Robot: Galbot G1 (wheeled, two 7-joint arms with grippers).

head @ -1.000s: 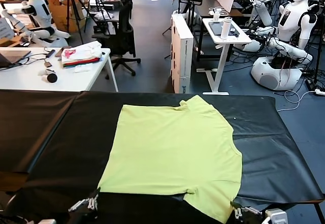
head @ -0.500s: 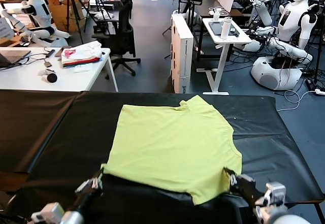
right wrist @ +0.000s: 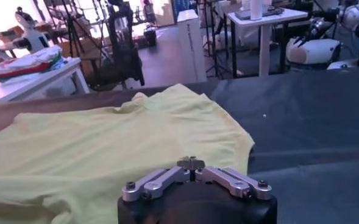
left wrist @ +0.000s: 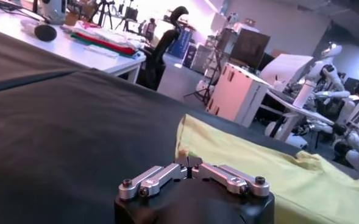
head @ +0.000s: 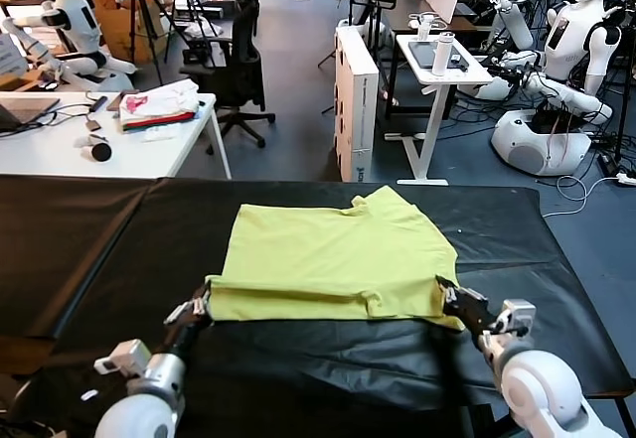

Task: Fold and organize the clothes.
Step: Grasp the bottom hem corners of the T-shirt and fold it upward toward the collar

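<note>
Black sheeting [head: 89, 249] covers the long table across the lower half of the head frame. At its centre lies the lime-yellow T-shirt [head: 333, 249], its near part folded back over itself. The left gripper [head: 199, 306] is clenched on the fold's lower-left corner, the right gripper [head: 447, 294] clenched on the lower-right corner. Upper left, a white desk [head: 119, 150] carries a pile of coloured cloth [head: 159, 105]; behind it stands a black office chair [head: 238, 61]. White robots [head: 556, 51] crowd the upper right beside a small white stand [head: 437, 71].
</note>
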